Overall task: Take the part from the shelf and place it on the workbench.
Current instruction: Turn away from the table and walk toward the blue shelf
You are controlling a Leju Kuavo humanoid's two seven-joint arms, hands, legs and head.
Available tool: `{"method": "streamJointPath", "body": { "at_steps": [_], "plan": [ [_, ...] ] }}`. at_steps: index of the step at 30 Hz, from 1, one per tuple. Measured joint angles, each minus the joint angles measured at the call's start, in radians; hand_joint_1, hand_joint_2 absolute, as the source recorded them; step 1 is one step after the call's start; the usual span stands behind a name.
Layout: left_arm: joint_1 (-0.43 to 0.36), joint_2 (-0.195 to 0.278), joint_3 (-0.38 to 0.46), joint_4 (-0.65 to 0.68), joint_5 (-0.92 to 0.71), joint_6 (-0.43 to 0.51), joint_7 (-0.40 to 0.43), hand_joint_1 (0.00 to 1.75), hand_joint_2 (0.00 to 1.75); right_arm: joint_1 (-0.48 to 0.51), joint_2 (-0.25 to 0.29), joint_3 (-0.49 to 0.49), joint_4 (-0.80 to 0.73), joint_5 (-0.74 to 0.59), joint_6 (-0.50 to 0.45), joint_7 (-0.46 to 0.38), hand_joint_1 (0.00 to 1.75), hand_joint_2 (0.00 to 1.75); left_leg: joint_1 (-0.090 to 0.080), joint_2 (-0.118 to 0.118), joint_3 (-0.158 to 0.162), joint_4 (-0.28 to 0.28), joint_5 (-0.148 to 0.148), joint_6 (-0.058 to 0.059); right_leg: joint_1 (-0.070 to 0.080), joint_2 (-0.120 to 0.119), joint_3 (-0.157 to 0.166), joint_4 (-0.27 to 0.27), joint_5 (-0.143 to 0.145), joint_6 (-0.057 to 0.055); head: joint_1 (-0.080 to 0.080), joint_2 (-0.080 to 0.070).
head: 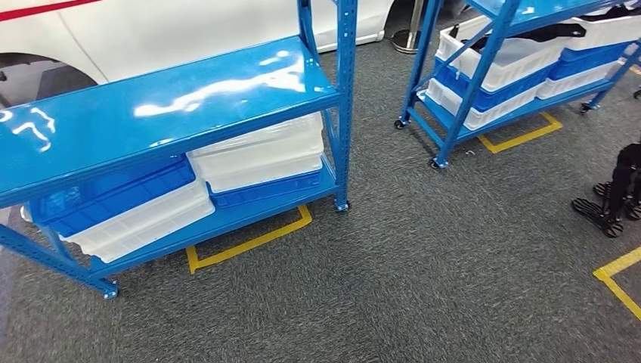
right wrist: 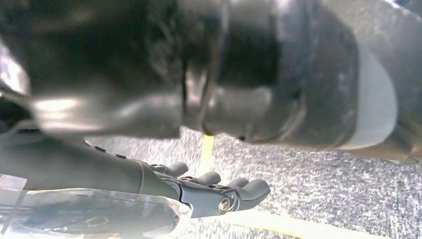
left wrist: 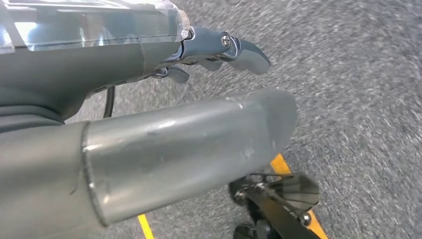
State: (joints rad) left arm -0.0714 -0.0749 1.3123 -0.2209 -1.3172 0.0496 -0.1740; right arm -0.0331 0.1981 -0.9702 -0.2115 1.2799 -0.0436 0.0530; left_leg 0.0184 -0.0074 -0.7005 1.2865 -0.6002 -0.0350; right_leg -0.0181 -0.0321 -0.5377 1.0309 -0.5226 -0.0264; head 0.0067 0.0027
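Note:
A blue metal shelf [head: 174, 106] stands at the left of the head view, its glossy top board bare. White bins [head: 261, 155] and blue bins [head: 113, 193] are stacked on its lower level. A second blue shelf [head: 521, 91] stands at the upper right, and a black object [head: 540, 32] lies across its white bins [head: 514, 57]. I cannot tell which item is the part. My left hand [left wrist: 164, 114] hangs over the grey carpet with thumb and fingers [left wrist: 244, 50] stretched out, holding nothing. My right hand [right wrist: 199, 191] also hangs over the carpet with fingers apart and nothing in it.
Yellow tape marks [head: 249, 242] outline the shelf positions on the grey carpet [head: 423, 272], with another corner mark [head: 620, 280] at the right. A black wheeled base [head: 614, 193] stands at the right edge. A white car body [head: 151, 30] rises behind the near shelf.

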Motion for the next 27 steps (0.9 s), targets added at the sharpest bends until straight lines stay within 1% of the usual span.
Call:
{"method": "streamJointPath", "body": {
  "at_steps": [1,2,3,4,5,6,7,8,9,10,11,12,13,14,15,16,17,18,19,20,21,22,23,24,25,26,27],
  "plan": [
    [0.002,0.000,0.000,0.000,-0.001,0.000,0.000,0.00,0.00,0.000,0.000,0.000,0.000,0.000,0.000,0.000,0.00,0.00,0.000,0.003,0.001,-0.002,0.014,0.001,0.001,-0.015,0.002,0.000,-0.002,0.000,0.000,0.000],
    [0.004,0.000,0.000,0.000,-0.001,0.000,0.000,0.00,0.00,0.000,0.000,0.000,0.000,0.000,0.001,0.001,0.00,0.00,0.000,0.008,0.025,-0.046,0.045,0.003,0.002,-0.028,0.006,0.000,-0.005,0.001,0.000,0.000],
    [0.006,0.000,0.000,0.000,-0.002,0.000,0.000,0.00,0.00,-0.001,0.000,0.000,0.000,0.000,0.001,0.001,0.00,0.00,-0.003,0.028,0.063,-0.118,0.081,0.009,0.003,-0.040,0.011,0.000,-0.008,0.003,0.000,0.000],
    [0.006,0.000,0.000,0.000,-0.003,0.000,-0.001,0.00,0.00,-0.001,0.000,0.000,0.000,0.000,0.002,0.001,0.00,0.00,-0.008,0.052,0.098,-0.186,0.106,0.016,0.006,-0.051,0.016,0.000,-0.012,0.007,0.000,0.000],
    [0.004,0.000,0.000,0.000,-0.003,0.000,-0.001,0.00,0.00,-0.001,0.001,0.000,0.000,0.001,0.002,0.001,0.00,0.00,-0.013,0.071,0.124,-0.237,0.122,0.024,0.007,-0.061,0.020,0.000,-0.016,0.011,0.000,0.000],
    [0.002,0.000,0.000,0.000,-0.004,0.000,-0.001,0.00,0.00,-0.002,0.001,0.000,0.000,0.001,0.002,0.001,0.00,0.00,-0.019,0.084,0.136,-0.263,0.125,0.030,0.008,-0.071,0.023,-0.001,-0.019,0.017,0.000,0.000],
    [0.002,0.000,0.000,0.000,-0.004,0.000,-0.001,0.00,0.00,-0.003,0.001,0.000,0.000,0.001,0.003,0.001,0.00,0.00,-0.023,0.080,0.136,-0.267,0.122,0.035,0.009,-0.082,0.027,-0.003,-0.021,0.022,0.000,0.000],
    [0.003,0.001,0.000,0.000,-0.005,0.000,-0.002,0.00,0.00,-0.005,0.001,0.000,0.000,0.001,0.003,0.002,0.00,0.00,-0.023,0.066,0.138,-0.273,0.125,0.040,0.009,-0.091,0.032,-0.006,-0.023,0.028,0.000,0.000],
    [0.005,0.000,0.000,0.000,-0.005,0.000,-0.001,0.00,0.00,-0.007,0.001,0.000,0.000,0.001,0.003,0.003,0.00,0.00,-0.020,0.055,0.142,-0.280,0.128,0.045,0.008,-0.085,0.038,-0.005,-0.027,0.034,0.000,0.000],
    [0.007,0.000,0.000,0.000,-0.005,0.000,-0.001,0.00,0.00,-0.009,0.001,-0.001,0.000,0.001,0.003,0.005,0.00,0.00,-0.017,0.043,0.147,-0.287,0.132,0.051,0.007,-0.066,0.036,0.008,-0.039,0.039,0.000,0.000],
    [0.007,0.000,0.000,0.000,-0.005,0.000,0.000,0.00,0.00,-0.009,0.001,-0.001,0.000,0.001,0.004,0.007,0.00,0.00,-0.013,0.032,0.153,-0.294,0.137,0.057,0.007,-0.037,0.022,0.043,-0.062,0.042,0.001,0.000],
    [0.007,-0.001,0.000,0.000,-0.006,0.000,0.001,0.00,0.00,-0.008,0.000,-0.001,0.000,0.001,0.005,0.009,0.00,0.00,-0.010,0.021,0.155,-0.297,0.139,0.060,0.005,-0.005,-0.004,0.099,-0.092,0.043,0.001,0.000],
    [0.005,-0.001,0.000,0.000,-0.007,0.000,0.002,0.00,0.00,-0.007,0.000,-0.001,0.000,0.001,0.006,0.010,0.00,0.00,-0.009,0.010,0.154,-0.297,0.139,0.063,0.005,0.015,-0.041,0.167,-0.124,0.044,0.001,0.000],
    [0.003,-0.001,0.000,0.000,-0.007,0.000,0.002,0.00,0.00,-0.006,0.000,-0.001,0.000,0.002,0.007,0.010,0.00,0.00,-0.009,-0.004,0.155,-0.297,0.139,0.064,0.005,0.024,-0.074,0.227,-0.143,0.044,0.001,0.000],
    [0.003,-0.001,0.000,0.000,0.003,0.004,0.002,0.00,0.00,-0.007,0.000,-0.001,0.000,0.002,0.008,0.011,0.00,0.00,-0.009,-0.018,0.156,-0.296,0.138,0.064,0.005,0.027,-0.095,0.259,-0.143,0.045,0.001,0.000],
    [0.002,-0.004,0.005,0.000,0.031,0.012,0.002,0.00,0.00,-0.008,0.000,-0.001,0.000,0.001,0.007,0.013,0.00,0.00,-0.009,-0.034,0.159,-0.295,0.136,0.064,0.004,0.029,-0.097,0.252,-0.119,0.045,0.001,0.000],
    [0.000,-0.010,0.016,0.000,0.076,0.027,-0.001,0.00,0.00,-0.009,0.000,-0.002,0.000,0.000,0.005,0.017,0.00,0.00,-0.008,-0.050,0.162,-0.292,0.134,0.062,0.003,0.034,-0.080,0.206,-0.078,0.045,0.001,0.000],
    [-0.004,-0.019,0.037,-0.001,0.130,0.046,-0.004,0.00,0.00,-0.009,0.000,-0.003,0.000,-0.001,0.002,0.022,0.00,0.00,-0.008,-0.066,0.163,-0.288,0.130,0.058,0.001,0.049,-0.055,0.140,-0.036,0.044,0.001,0.000],
    [-0.008,-0.032,0.063,-0.002,0.179,0.065,-0.009,0.00,0.00,-0.009,0.000,-0.004,0.000,-0.002,-0.002,0.029,0.00,0.00,-0.009,-0.081,0.162,-0.281,0.125,0.054,-0.001,0.072,-0.031,0.077,-0.007,0.042,0.001,0.000],
    [-0.012,-0.043,0.091,-0.004,0.211,0.080,-0.013,0.00,0.00,-0.008,0.000,-0.004,0.001,-0.002,-0.006,0.034,0.00,0.00,-0.009,-0.095,0.158,-0.276,0.123,0.048,-0.003,0.092,-0.015,0.035,0.007,0.040,0.001,0.000],
    [-0.015,-0.054,0.114,-0.007,0.229,0.090,-0.016,0.00,0.00,-0.008,0.002,-0.005,0.001,-0.002,-0.009,0.039,0.00,0.00,-0.009,-0.107,0.153,-0.273,0.122,0.042,-0.004,0.106,-0.008,0.015,0.007,0.037,0.001,0.000],
    [-0.016,-0.062,0.132,-0.009,0.236,0.094,-0.018,0.00,0.00,-0.008,0.003,-0.005,0.001,-0.002,-0.011,0.043,0.00,0.00,-0.009,-0.119,0.149,-0.272,0.123,0.035,-0.002,0.107,-0.007,0.010,0.003,0.034,0.000,0.000],
    [-0.015,-0.068,0.146,-0.012,0.240,0.095,-0.019,0.00,0.00,-0.009,0.005,-0.005,0.001,-0.002,-0.013,0.046,0.00,0.00,-0.006,-0.129,0.145,-0.273,0.124,0.029,-0.002,0.095,-0.007,0.008,0.004,0.028,0.000,0.000],
    [-0.014,-0.074,0.157,-0.014,0.243,0.096,-0.020,0.00,0.00,-0.010,0.007,-0.005,0.001,-0.001,-0.013,0.047,0.00,0.00,-0.006,-0.123,0.142,-0.269,0.121,0.024,-0.003,0.083,-0.004,0.003,0.006,0.022,0.000,0.000],
    [-0.014,-0.078,0.165,-0.016,0.244,0.096,-0.020,0.00,0.00,-0.010,0.009,-0.005,0.001,-0.001,-0.014,0.048,0.00,0.00,-0.007,-0.103,0.133,-0.252,0.110,0.019,-0.004,0.071,-0.001,-0.002,0.007,0.015,0.000,0.000],
    [-0.016,-0.082,0.172,-0.018,0.244,0.095,-0.021,0.00,0.00,-0.009,0.011,-0.005,0.001,0.000,-0.014,0.048,0.00,0.00,-0.008,-0.074,0.113,-0.212,0.088,0.015,-0.005,0.057,0.002,-0.007,0.008,0.010,0.000,0.000],
    [-0.018,-0.085,0.176,-0.019,0.244,0.095,-0.021,0.00,0.00,-0.008,0.012,-0.005,0.001,0.000,-0.014,0.048,0.00,0.00,-0.008,-0.040,0.083,-0.152,0.058,0.011,-0.003,0.043,0.004,-0.009,0.008,0.005,0.000,0.000]
  ]
}}
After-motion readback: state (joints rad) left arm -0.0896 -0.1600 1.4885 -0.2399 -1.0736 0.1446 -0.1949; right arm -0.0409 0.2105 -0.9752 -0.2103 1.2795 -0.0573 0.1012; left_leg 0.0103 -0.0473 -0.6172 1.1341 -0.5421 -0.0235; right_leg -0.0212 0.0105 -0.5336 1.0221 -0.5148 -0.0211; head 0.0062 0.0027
